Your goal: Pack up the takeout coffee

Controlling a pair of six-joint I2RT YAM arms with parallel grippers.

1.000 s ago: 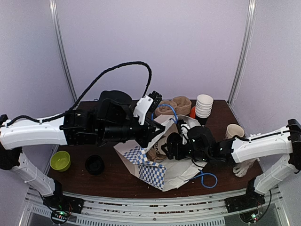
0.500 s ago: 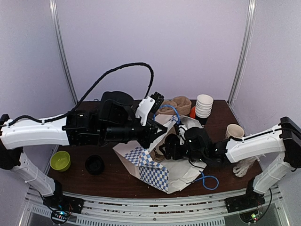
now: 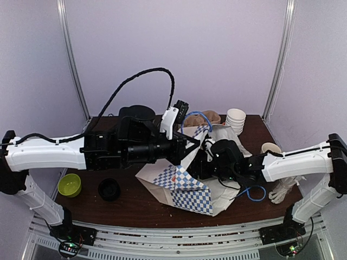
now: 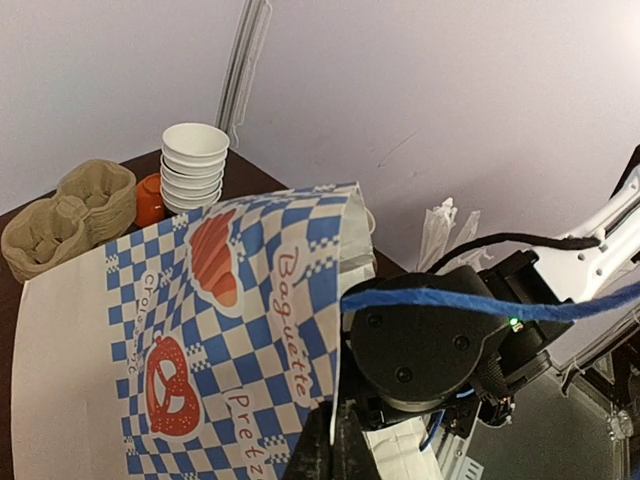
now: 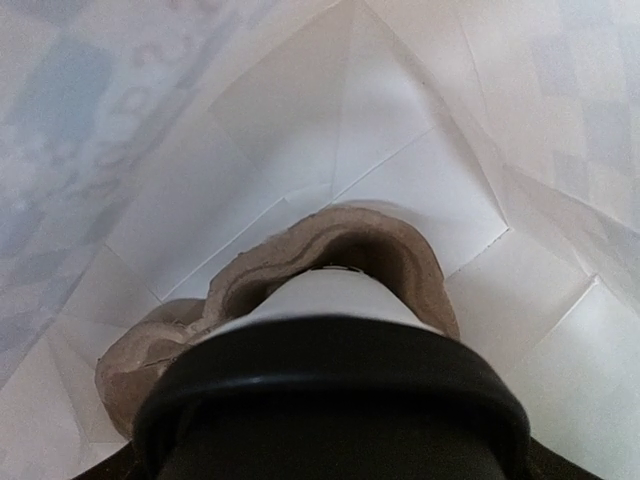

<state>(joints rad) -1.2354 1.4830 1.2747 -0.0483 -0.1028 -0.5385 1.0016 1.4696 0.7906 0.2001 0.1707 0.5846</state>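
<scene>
The takeout coffee (image 5: 340, 300) shows only in the right wrist view: white upper part, black lid (image 5: 330, 400) filling the bottom of the frame, its base in a brown pulp carrier (image 5: 385, 245) inside the paper bag. My right gripper (image 3: 210, 162) reaches into the bag's mouth. Its fingers are hidden by the lid, and it seems shut on the cup. The blue-checked white paper bag (image 3: 181, 184) stands open at mid-table. My left gripper (image 4: 340, 450) is shut on the bag's upper edge (image 4: 335, 330) and holds the mouth open.
A stack of lidless cups (image 3: 235, 120) and an empty pulp carrier (image 3: 209, 117) stand at the back. A cream mug (image 3: 270, 149) and white wrapped items (image 3: 282, 189) are at the right. A green bowl (image 3: 69, 184) and a black lid (image 3: 109, 189) sit at the left.
My left gripper has lifted the bag's edge higher and to the right. The bag has shifted right. My right gripper has barely moved inside it.
</scene>
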